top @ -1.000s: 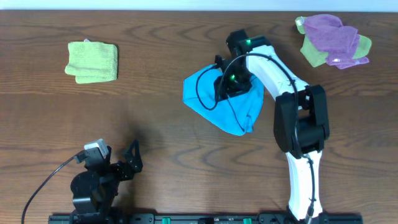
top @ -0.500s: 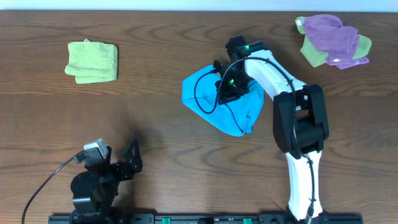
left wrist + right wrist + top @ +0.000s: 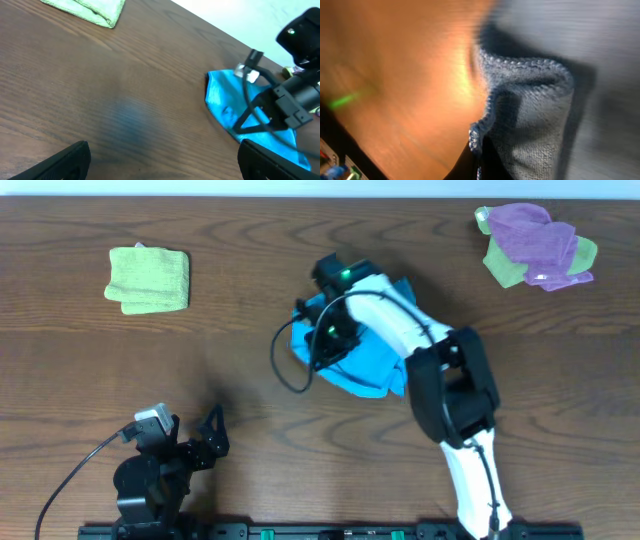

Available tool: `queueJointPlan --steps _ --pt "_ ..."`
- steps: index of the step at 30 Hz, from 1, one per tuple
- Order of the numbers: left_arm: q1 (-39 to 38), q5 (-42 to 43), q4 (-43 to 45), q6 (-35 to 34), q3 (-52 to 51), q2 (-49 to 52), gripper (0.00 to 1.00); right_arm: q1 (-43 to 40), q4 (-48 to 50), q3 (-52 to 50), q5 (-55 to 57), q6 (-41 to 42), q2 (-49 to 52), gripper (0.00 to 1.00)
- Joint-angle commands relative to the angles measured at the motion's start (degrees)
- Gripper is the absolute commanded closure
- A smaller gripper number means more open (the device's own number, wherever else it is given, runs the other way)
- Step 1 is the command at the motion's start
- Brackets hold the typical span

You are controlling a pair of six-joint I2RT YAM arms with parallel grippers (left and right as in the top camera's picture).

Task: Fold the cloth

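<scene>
Sky-blue cloth (image 3: 372,366), rumpled, directly beneath the right gripper (image 3: 332,335).

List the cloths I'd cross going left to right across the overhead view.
Light-green folded cloth → bright sky-blue microfibre cloth, partly under the right arm → crumpled purple cloth lying on another green cloth.
</scene>
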Motion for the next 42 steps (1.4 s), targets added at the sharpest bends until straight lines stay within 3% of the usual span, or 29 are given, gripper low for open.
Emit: queueJointPlan --steps 1,13,14,16,17,19,36,42 --pt "-0.2 -0.4 0.2 0.0 0.1 -0.1 0.05 4.0 0.2 1.0 -1.5 1.7 -1.9 0.99" --pt "-0.2 -3.4 0.4 0.0 0.1 -0.1 0.05 15.9 2.1 1.0 -2.7 4.8 -1.9 0.99" --pt "-0.2 -3.4 0.4 0.0 0.1 -0.1 0.05 16.5 2.4 1.0 -2.7 4.9 -1.9 0.94" --pt "-0.2 -3.4 0.4 0.0 0.1 -0.1 0.05 17.0 3.2 1.0 -2.6 4.9 -1.9 0.61" --pt "-0.2 -3.4 0.4 0.0 0.1 -0.1 0.05 17.1 3.8 1.0 -2.6 5.5 -1.9 0.50" --pt "-0.2 -3.4 0.4 0.0 0.1 -0.1 0.05 17.0 4.2 1.0 -2.7 6.1 -1.9 0.45" --pt "-0.2 -6.2 0.5 0.0 0.1 -0.1 0.05 3.6 6.3 10.3 14.8 13.6 -2.2 0.48" --pt "-0.2 -6.2 0.5 0.0 0.1 -0.1 0.05 -1.1 0.9 10.5 31.7 19.1 -2.2 0.44"
